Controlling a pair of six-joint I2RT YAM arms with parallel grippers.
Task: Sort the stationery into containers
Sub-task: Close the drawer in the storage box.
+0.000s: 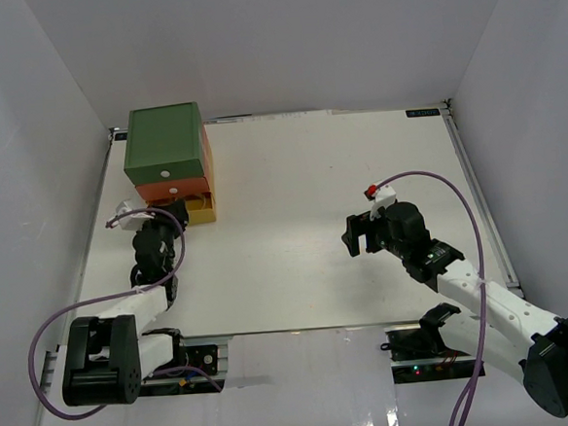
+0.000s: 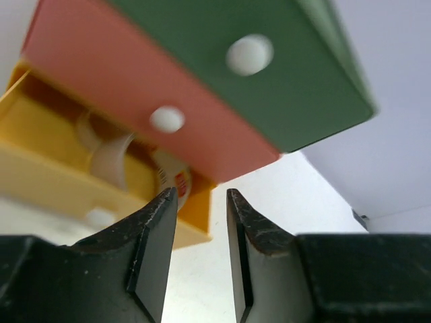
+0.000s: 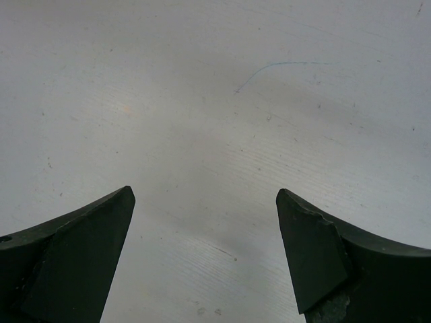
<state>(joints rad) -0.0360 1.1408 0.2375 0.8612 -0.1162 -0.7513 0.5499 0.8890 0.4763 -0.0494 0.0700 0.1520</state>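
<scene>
L gripper [image 2: 201,195]: jaws parted by a narrow gap, nothing btwn them. R gripper [image 3: 204,194]: jaws spread wide, empty, over bare table [image 1: 291,173]. Table is white w/ faint scratches in the right wrist view; white walls [image 1: 24,114] on three sides. Chest [image 1: 169,167] sits at table's far-left corner, knob fronts facing the arms. Yellow drawer [image 2: 40,155], at the bottom, juts out past the orange drawer [image 2: 121,81] toward L gripper, long side running across the left wrist view. Green drawer [image 2: 289,81] on top. Tape roll [image 2: 108,158] is inside the yellow drawer, blurry, seemingly on edge, just beyond L fingertips and left of the gap. R gripper is well apart from chest, on table's right half.
</scene>
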